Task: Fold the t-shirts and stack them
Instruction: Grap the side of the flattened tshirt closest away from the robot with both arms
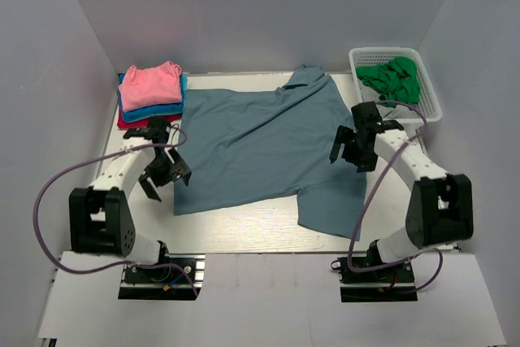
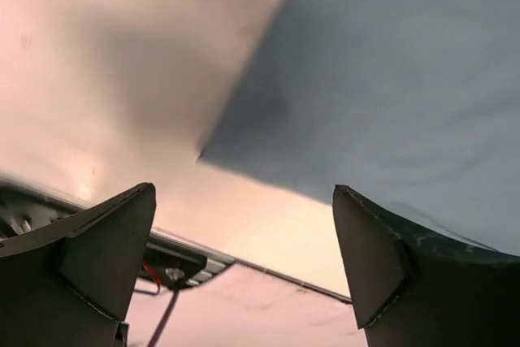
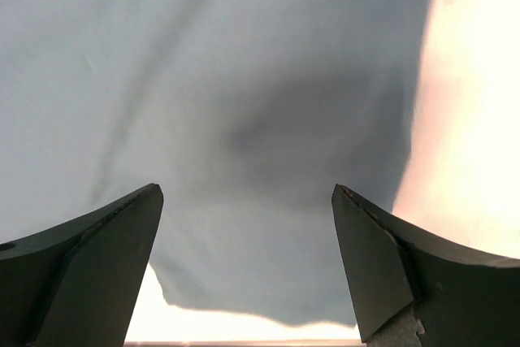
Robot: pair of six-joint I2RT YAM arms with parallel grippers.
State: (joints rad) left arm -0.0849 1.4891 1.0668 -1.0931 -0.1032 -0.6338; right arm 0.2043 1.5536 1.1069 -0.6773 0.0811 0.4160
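A large slate-blue t-shirt (image 1: 264,144) lies spread on the table, partly folded, one sleeve hanging toward the near right. A stack of folded shirts, pink (image 1: 152,80) on bright blue on red, sits at the far left. My left gripper (image 1: 166,175) is open and empty, hovering by the shirt's near left corner (image 2: 213,152). My right gripper (image 1: 351,152) is open and empty above the shirt's right side (image 3: 268,136).
A white mesh basket (image 1: 428,87) at the far right holds a crumpled green cloth (image 1: 392,79). White walls enclose the table on three sides. The table's near edge (image 2: 268,270) shows in the left wrist view.
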